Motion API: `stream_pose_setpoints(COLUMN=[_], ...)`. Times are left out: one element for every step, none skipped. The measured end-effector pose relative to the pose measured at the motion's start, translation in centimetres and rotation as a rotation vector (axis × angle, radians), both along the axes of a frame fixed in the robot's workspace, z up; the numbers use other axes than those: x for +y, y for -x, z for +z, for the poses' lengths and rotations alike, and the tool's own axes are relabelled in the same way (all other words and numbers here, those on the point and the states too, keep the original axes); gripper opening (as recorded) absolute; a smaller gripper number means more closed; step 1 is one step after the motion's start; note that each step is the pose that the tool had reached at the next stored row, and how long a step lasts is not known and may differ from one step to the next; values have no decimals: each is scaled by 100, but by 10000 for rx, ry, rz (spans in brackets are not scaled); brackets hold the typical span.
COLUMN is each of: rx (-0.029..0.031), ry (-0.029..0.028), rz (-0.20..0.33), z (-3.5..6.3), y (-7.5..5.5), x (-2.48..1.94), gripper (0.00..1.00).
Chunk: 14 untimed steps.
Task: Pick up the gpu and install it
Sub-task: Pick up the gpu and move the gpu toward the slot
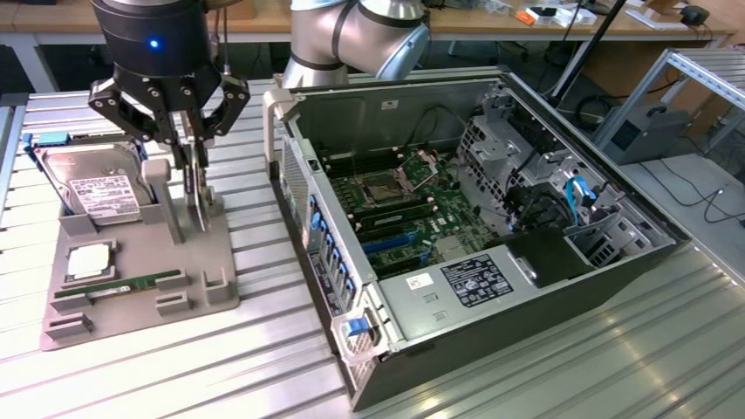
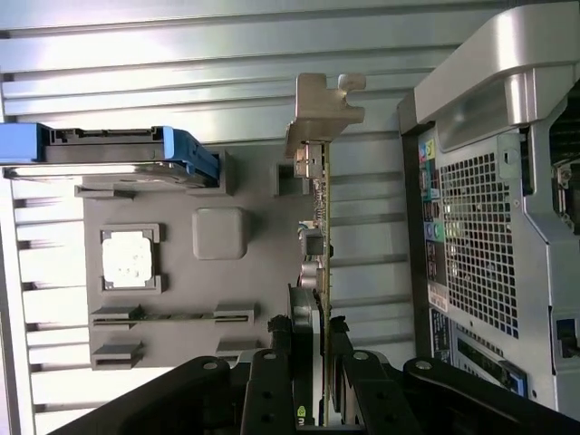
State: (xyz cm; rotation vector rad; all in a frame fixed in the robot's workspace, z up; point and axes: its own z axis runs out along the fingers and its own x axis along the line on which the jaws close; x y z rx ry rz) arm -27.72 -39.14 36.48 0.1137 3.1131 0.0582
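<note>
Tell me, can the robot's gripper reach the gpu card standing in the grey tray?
Yes, it looks so. The gripper is right down over the gpu and seems closed on the upright card. Nothing in the grey tray gets in its way.

Robotics lab: arm (image 1: 349, 35), workbenches (image 1: 489, 26), opened computer (image 1: 385, 113)
</note>
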Motion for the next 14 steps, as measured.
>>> stream_pose_setpoints(rx=[0,-1,-1,-1,-1,-1,-1,-1,-1,0,0,-1,0,0], ry=[0,0,0,-1,-1,-1,-1,0,-1,0,0,-1,0,-1], rz=[0,0,0,0,0,0,0,0,0,0,0,0,0,0], z=[16,28,39,53,66,78,89,98,104,117,125,134,142,150], y=[0,0,0,0,0,0,0,0,0,0,0,0,0,0], x=[0,0,0,0,0,0,0,0,0,0,0,0,0,0], gripper=[27,27,27,27,27,27,27,27,27,27,27,27,27,27])
